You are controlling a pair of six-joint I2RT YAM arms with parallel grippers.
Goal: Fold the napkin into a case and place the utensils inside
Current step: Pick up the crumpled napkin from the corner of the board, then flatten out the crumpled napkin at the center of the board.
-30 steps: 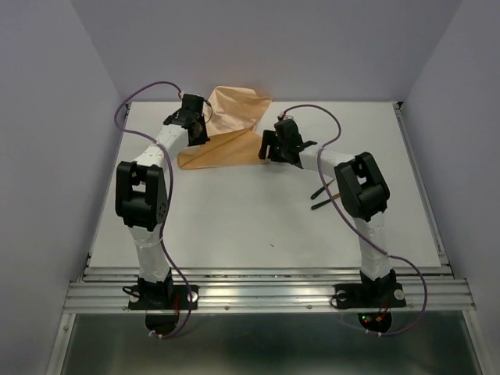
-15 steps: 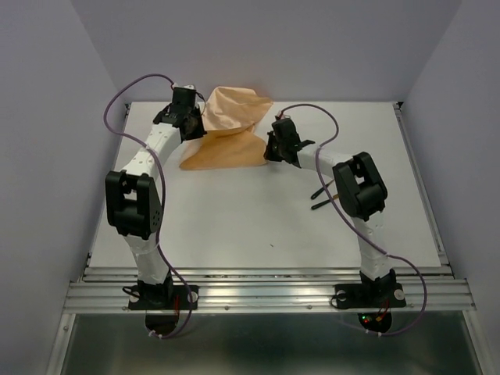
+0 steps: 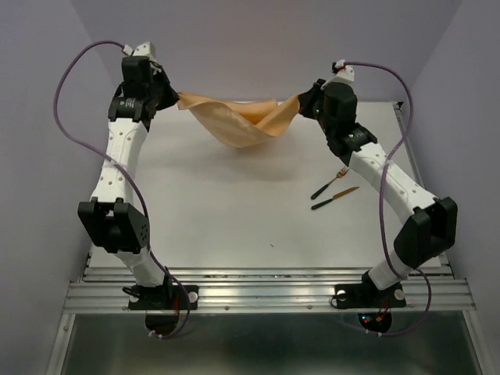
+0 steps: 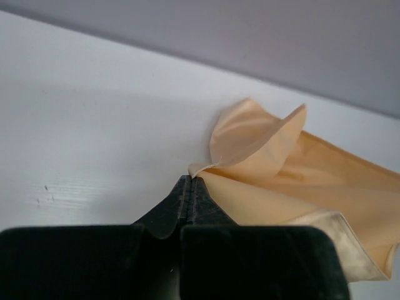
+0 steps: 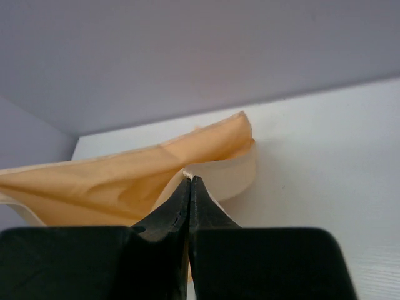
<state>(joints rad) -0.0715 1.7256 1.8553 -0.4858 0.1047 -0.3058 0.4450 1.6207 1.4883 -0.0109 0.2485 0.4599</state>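
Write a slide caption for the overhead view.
Left gripper and right gripper stretch the peach napkin between them, sagging over the table, where two utensils lie.

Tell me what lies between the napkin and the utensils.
Nothing: the top view shows only bare white table between the hanging napkin and the two utensils.

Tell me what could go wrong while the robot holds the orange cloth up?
The left fingers and right fingers pinch only thin corners of the napkin, so one corner might slip out. The napkin sags in the middle and could land crumpled. A low swing of the right arm might knock the utensils.
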